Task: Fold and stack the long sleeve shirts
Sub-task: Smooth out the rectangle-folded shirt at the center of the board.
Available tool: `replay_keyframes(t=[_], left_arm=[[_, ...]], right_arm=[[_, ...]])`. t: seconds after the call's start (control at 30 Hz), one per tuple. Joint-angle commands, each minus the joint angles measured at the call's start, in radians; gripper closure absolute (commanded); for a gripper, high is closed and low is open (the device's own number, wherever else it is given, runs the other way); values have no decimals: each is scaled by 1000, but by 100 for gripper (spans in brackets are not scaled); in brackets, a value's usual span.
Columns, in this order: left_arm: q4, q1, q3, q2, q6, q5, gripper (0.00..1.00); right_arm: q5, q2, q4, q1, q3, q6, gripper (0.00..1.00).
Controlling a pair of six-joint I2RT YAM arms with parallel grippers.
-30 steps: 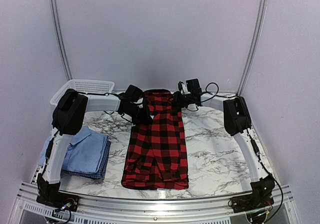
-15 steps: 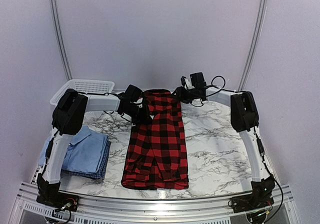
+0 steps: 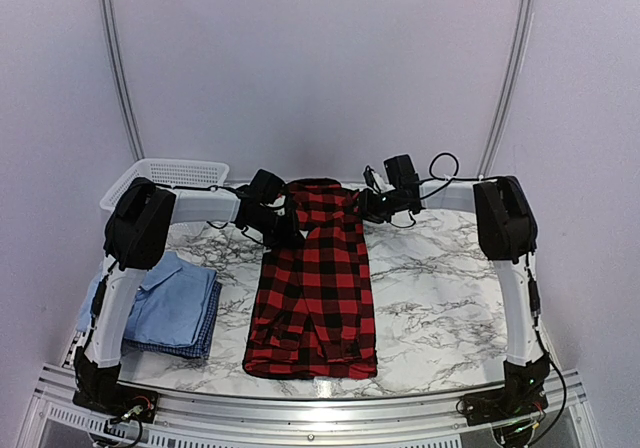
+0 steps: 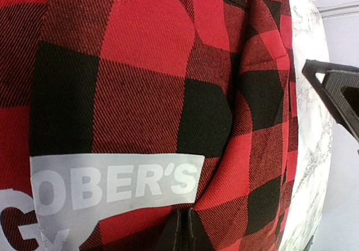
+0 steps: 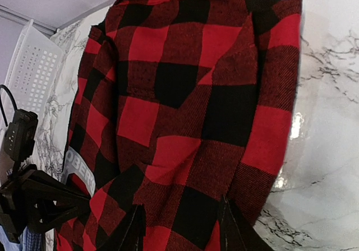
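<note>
Top external, red-and-black plaid shirt point(image 3: 315, 278) folded into narrow strip

"OBER'S" on plaid shirt point(image 4: 140, 66) (white block)

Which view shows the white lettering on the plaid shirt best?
The left wrist view: the white lettering is large and readable there. The right wrist view shows only a sliver; the top view, none.
</note>
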Motion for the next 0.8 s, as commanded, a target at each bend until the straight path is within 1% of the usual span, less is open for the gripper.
replay_keyframes(t=[0.0,0.2,0.57,0.67,0.77], left_arm=[[4,10,20,-12,-7,-14,93],[3,11,20,-16,-7,-15,93],[3,11,20,-17,-7,-18,93],[3,11,19,-16,-7,-18,93],[3,11,17,-17,-7,-18,93]], right_arm=[[-4,27,5,9,23,-16,60],[2,77,-26,9,63,-20,61],[22,87,-35,18,73,-19,63],[96,71,-56,19,71,-27,64],[127,67,-64,16,74,-34,64]])
